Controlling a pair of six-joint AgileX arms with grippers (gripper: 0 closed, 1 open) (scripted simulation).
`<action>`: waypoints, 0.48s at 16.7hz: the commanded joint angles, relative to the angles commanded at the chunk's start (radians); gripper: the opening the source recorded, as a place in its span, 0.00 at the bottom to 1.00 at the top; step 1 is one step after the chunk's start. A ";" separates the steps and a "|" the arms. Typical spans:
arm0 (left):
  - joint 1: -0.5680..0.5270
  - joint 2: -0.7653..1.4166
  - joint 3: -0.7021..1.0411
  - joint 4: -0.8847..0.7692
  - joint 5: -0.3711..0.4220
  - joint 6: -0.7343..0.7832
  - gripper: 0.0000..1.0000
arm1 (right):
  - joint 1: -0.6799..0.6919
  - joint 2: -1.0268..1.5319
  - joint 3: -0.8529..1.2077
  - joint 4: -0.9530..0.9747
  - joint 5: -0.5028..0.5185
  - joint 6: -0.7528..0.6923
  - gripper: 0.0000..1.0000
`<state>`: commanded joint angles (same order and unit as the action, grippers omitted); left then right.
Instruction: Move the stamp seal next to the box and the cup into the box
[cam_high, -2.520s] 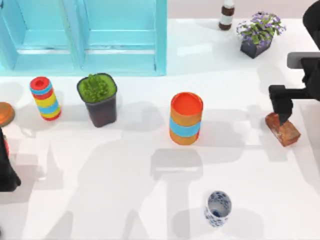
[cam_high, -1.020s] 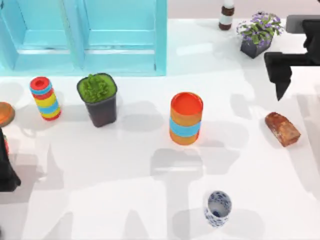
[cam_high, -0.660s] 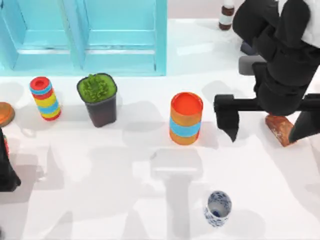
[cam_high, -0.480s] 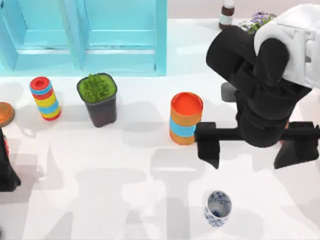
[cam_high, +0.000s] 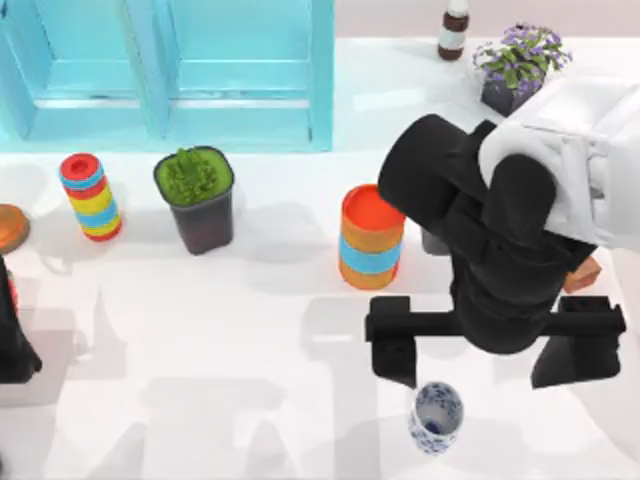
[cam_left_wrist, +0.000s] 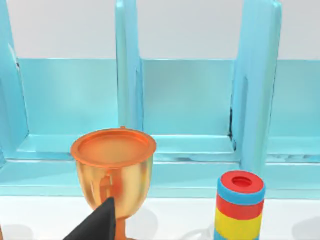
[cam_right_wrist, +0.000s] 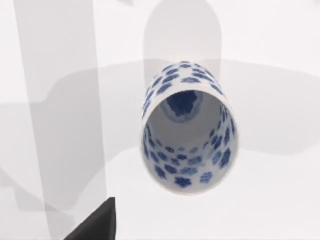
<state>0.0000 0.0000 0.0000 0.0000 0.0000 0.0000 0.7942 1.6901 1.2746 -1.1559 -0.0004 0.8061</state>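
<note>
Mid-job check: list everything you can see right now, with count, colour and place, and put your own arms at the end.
box: one, turquoise, several compartments, far left of the table.
striped cylinder: one, red, yellow and blue, left side, in front of the box.
goblet: one, orange-gold, far left edge.
green plant pot: one, dark pot, right of the striped cylinder.
orange cylinder: one, orange with a blue band, centre.
cup: one, white with blue pattern, upright, near edge.
stamp seal: one, reddish-brown, right side, mostly hidden by the arm.
bottle: one, brown and white, far edge.
purple flower pot: one, far right.
left gripper: black, parked at the left edge.
right gripper: black, open, above the cup.
</note>
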 joint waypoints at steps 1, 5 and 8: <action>0.000 0.000 0.000 0.000 0.000 0.000 1.00 | -0.004 0.005 0.002 -0.002 -0.001 -0.002 1.00; 0.000 0.000 0.000 0.000 0.000 0.000 1.00 | -0.002 0.026 -0.053 0.069 0.000 -0.002 1.00; 0.000 0.000 0.000 0.000 0.000 0.000 1.00 | -0.001 0.051 -0.111 0.163 0.000 0.000 1.00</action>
<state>0.0000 0.0000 0.0000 0.0000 0.0000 0.0000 0.7931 1.7412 1.1640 -0.9928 -0.0003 0.8059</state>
